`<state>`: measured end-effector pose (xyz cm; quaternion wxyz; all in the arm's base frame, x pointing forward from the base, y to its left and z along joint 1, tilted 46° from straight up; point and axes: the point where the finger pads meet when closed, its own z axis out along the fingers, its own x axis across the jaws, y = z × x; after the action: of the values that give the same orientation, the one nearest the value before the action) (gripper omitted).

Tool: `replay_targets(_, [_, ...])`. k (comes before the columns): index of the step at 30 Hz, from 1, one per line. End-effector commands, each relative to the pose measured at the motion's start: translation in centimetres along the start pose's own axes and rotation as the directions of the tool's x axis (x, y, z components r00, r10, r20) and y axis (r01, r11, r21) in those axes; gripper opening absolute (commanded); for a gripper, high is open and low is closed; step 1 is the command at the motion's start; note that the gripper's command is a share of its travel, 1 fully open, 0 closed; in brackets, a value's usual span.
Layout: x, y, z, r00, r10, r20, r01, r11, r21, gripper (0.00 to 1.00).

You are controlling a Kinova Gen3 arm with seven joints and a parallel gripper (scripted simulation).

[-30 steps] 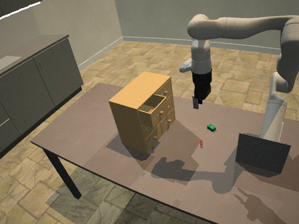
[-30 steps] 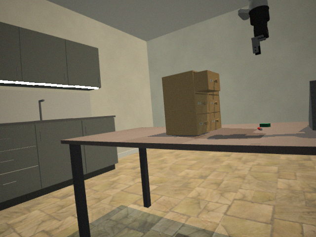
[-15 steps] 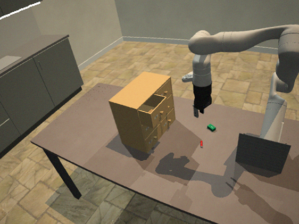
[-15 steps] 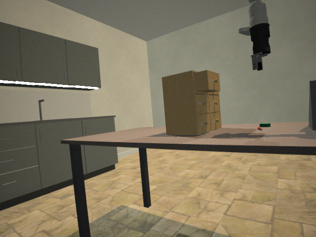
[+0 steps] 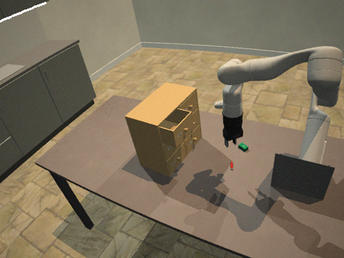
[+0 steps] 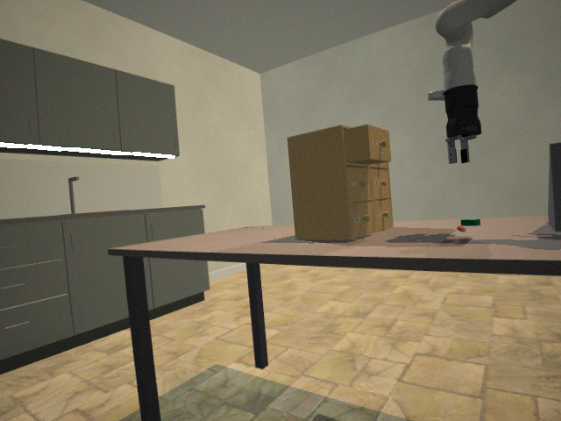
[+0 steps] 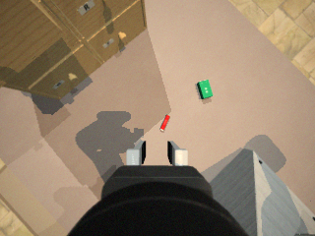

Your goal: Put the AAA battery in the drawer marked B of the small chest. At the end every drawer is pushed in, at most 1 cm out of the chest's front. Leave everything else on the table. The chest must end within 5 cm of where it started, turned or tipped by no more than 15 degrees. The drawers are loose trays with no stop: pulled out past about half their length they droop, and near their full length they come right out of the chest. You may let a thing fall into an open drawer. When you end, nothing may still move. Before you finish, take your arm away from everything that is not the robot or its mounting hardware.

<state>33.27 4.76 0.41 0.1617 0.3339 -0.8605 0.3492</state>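
At the wrist view's centre, my hand [image 5: 231,143] [image 6: 458,161] [image 7: 157,148], parted and holding 0 things, could knock the battery [image 5: 231,165] [image 6: 460,228] [image 7: 164,123] rolling if lowered off-line.

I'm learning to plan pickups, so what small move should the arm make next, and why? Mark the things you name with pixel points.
I'd probably ease the end effector [image 5: 230,143] [image 6: 458,161] [image 7: 157,148] down and across toward the red battery [image 5: 231,165] [image 6: 460,228] [image 7: 164,123]. Its fingers are apart with nothing between them, it hangs above the table, and the battery lies ahead of the fingertips in the wrist view, while one top drawer [image 5: 179,134] [image 6: 378,144] already stands open.

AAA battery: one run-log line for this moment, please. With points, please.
AAA battery [image 5: 231,166] [image 6: 460,228] [image 7: 165,123]: on table | gripper [image 5: 230,142] [image 6: 458,161] [image 7: 157,148]: open, above table | upper drawer [image 5: 178,134] [image 6: 367,144]: pulled out
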Motion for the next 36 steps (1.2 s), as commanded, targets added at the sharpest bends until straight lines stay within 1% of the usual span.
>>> replay_targets(1, [0.8, -1.0, 3.2, 0.995, 0.103, -0.014, -0.102, 0.995, 0.002, 0.67])
replay_targets(3, [1.1, -1.4, 4.5, 0.988, 0.155, -0.014, -0.155, 0.988, 0.003, 0.67])
replay_targets(5, [1.1, -1.4, 4.5, 0.988, 0.155, -0.014, -0.155, 0.988, 0.003, 0.67])
replay_targets(12, [1.9, -2.5, 8.3, 0.954, 0.301, -0.013, -0.301, 0.954, 0.005, 0.67])
replay_targets(18, [2.3, -3.1, 10.2, 0.928, 0.373, -0.013, -0.373, 0.928, 0.006, 0.67])
replay_targets(26, [2.5, -3.3, 10.9, 0.917, 0.399, -0.012, -0.399, 0.917, 0.006, 0.67])
replay_targets(36, [2.5, -3.4, 11.0, 0.916, 0.401, -0.012, -0.401, 0.916, 0.006, 0.67])
